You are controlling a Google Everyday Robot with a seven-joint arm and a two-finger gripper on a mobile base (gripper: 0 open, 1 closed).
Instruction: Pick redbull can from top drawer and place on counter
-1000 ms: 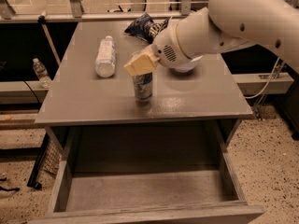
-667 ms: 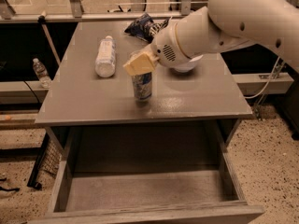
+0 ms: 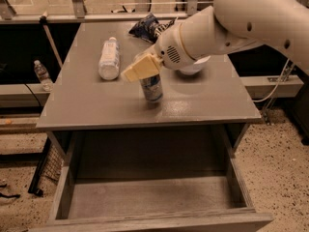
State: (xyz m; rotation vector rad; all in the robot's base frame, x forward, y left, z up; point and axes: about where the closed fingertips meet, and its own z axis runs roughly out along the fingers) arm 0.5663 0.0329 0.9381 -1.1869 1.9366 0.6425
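Observation:
The redbull can point(image 3: 152, 88) stands tilted on the grey counter point(image 3: 96, 105), near its middle. My gripper point(image 3: 143, 67) is at the can's top and hides the top from view. The big white arm reaches in from the upper right. The top drawer point(image 3: 145, 197) is pulled out below the counter's front edge. Its grey floor shows nothing in it.
A clear plastic water bottle point(image 3: 109, 58) lies on the counter to the left of the can. A dark blue snack bag point(image 3: 145, 27) lies at the back. A white bowl-like thing point(image 3: 190, 69) sits under the arm. Another bottle point(image 3: 42, 74) stands on a ledge at left.
The gripper has opened, and the can has tilted. The gripper stays at the top of the can, which stands on the counter. The drawer stays open.

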